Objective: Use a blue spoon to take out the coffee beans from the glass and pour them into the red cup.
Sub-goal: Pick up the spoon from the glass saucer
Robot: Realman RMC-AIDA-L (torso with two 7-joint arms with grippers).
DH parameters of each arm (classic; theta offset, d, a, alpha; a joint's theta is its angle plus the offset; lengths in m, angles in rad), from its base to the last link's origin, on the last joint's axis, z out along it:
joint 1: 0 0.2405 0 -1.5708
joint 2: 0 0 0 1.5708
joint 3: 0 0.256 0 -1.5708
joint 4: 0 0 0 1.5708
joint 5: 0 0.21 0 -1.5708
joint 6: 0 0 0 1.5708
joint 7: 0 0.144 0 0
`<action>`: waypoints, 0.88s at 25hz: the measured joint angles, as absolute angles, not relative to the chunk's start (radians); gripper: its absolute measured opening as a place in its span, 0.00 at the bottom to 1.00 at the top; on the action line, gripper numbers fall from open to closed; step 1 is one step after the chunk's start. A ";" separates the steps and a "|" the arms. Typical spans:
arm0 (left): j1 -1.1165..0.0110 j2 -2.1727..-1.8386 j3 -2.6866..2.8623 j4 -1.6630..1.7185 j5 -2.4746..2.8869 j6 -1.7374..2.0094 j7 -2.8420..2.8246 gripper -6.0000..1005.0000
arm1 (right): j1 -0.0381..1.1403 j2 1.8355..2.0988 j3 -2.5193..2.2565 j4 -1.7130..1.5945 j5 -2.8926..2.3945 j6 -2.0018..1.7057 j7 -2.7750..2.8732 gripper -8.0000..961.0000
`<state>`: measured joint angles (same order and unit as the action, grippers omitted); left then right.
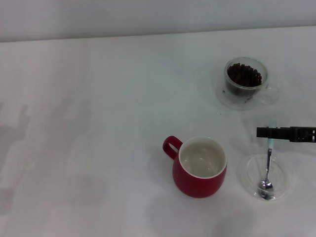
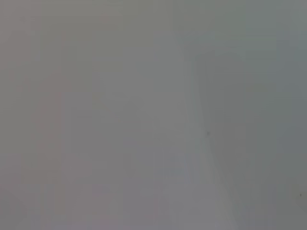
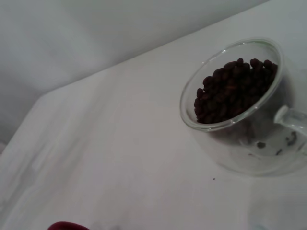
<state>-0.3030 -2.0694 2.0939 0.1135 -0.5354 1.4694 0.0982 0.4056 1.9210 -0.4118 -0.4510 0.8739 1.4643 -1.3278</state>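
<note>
The right claw (image 1: 270, 133) grips the blue spoon (image 1: 267, 165) handle; no writing shows anywhere.

Glass (image 1: 245, 81) holds coffee beans (image 1: 244, 74); red cup (image 1: 200, 168) empty, blue spoon (image 1: 267, 168) beside it.

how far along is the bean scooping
Nothing is moved yet: the red cup is empty and the coffee beans still fill the glass. In hand: the right gripper is at the blue spoon handle, spoon lying in its clear dish. Scooping and pouring remain.
</note>
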 joint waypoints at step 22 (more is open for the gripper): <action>-0.310 -2.068 2.094 0.108 -0.535 1.464 0.098 0.65 | 0.437 1.921 -0.442 -0.451 0.862 1.454 -1.228 0.48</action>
<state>-0.3098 -2.0681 2.0939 0.1081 -0.5354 1.4642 0.0981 0.4373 1.9213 -0.4424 -0.4510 0.8619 1.4540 -1.2282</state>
